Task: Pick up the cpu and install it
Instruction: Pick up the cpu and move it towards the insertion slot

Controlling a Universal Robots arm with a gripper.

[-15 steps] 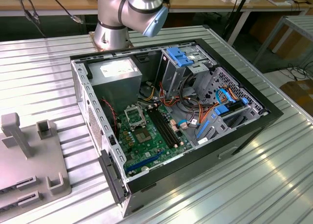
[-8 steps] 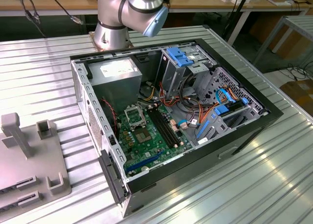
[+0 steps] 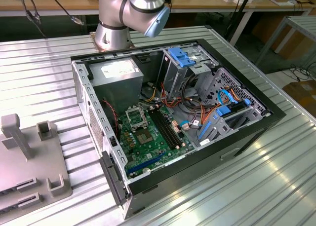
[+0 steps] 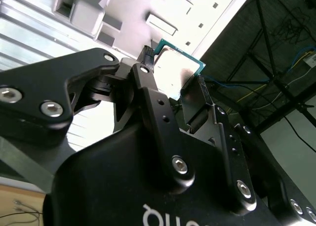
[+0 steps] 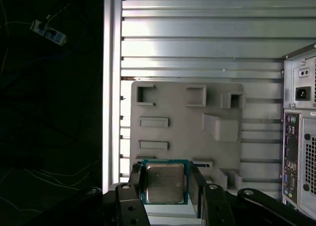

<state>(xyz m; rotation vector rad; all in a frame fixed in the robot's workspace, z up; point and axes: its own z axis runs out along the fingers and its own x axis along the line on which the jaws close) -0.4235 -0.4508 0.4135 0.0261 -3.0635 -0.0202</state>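
Cpu (image 5: 165,182) clamped by two opposite edges in the end effector (image 5: 165,179), fingers (image 4: 196,100) clenched tight on it, silver top showing in both wrist views. Held up clear of the grey parts tray (image 5: 182,112) lying on the slatted metal desk (image 5: 197,38). Over in the exterior view, tray parked around 8 o'clock from the open PC case (image 3: 89,102), close by.

No text can be read here. White letters on the gripper (image 4: 173,73) are cut off, and the faint print on the cpu (image 5: 164,182) is too small.
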